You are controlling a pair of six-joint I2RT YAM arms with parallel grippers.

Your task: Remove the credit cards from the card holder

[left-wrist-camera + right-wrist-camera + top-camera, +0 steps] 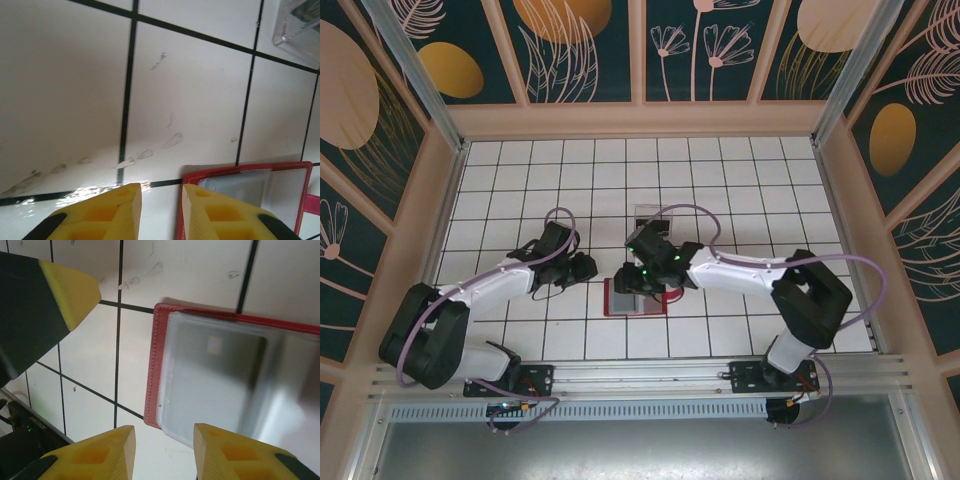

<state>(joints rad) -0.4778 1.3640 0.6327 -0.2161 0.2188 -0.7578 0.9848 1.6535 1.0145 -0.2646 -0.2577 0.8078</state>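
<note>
Closest up, the right hand [162, 456] has its yellow fingers spread with nothing between them, hanging just over a corner of the card holder [159, 365]. Same for the left hand [161, 210]: released, empty, just beside the holder's left edge. Holder lies open and flat around the middle of the counter [740, 180], slightly toward the near edge, with the credit cards [215, 375] sitting in its greyish pocket; I can only make out one. What worries me: the holder looks light, so a finger hooking the pocket could drag or lift the whole thing. Both hands are also close enough to bump. Beyond it, toward the far edge, a clear tray [292, 32] holds something dark I can't identify.
</note>
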